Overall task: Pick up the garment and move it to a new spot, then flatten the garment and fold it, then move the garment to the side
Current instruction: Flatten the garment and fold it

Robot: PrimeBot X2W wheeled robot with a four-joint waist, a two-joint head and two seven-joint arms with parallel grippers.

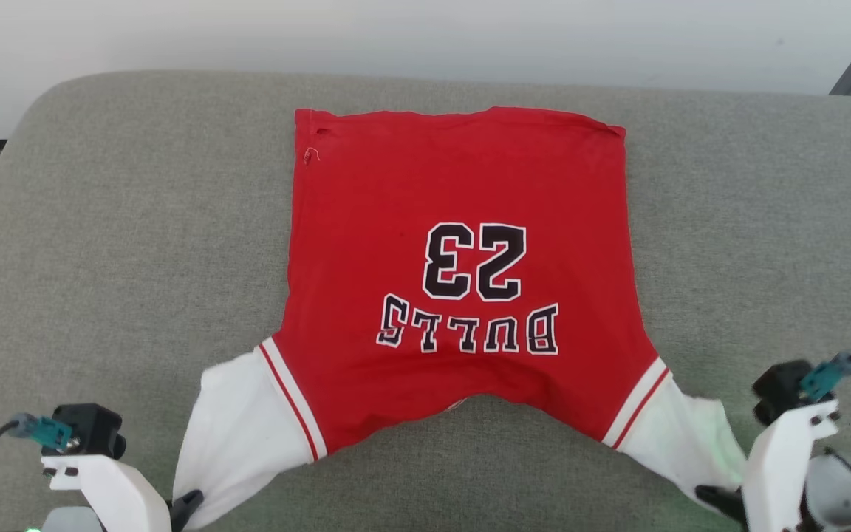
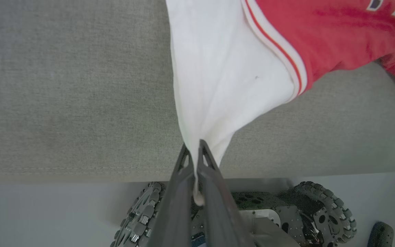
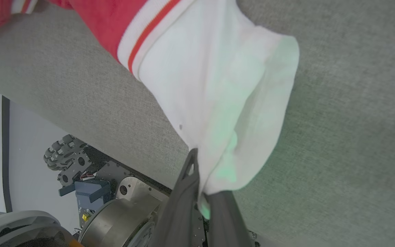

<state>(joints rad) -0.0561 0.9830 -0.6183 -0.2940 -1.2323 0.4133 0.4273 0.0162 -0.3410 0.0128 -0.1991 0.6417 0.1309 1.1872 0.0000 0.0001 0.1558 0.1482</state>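
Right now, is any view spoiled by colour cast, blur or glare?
Head view: even, soft light, lettering on the garment sharp. Right wrist view: green glow tints the white sleeve above the right gripper. Left wrist view: lettering at the top right corner is blurred; no glare.

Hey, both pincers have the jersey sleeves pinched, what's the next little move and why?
Probably ease both pincers slightly apart and outward, then lower the sleeves. The left pincer and right pincer are each shut on a white sleeve tip of the jersey. The sleeves slant in toward the grey cushion's near edge, while the red body lies fairly flat.
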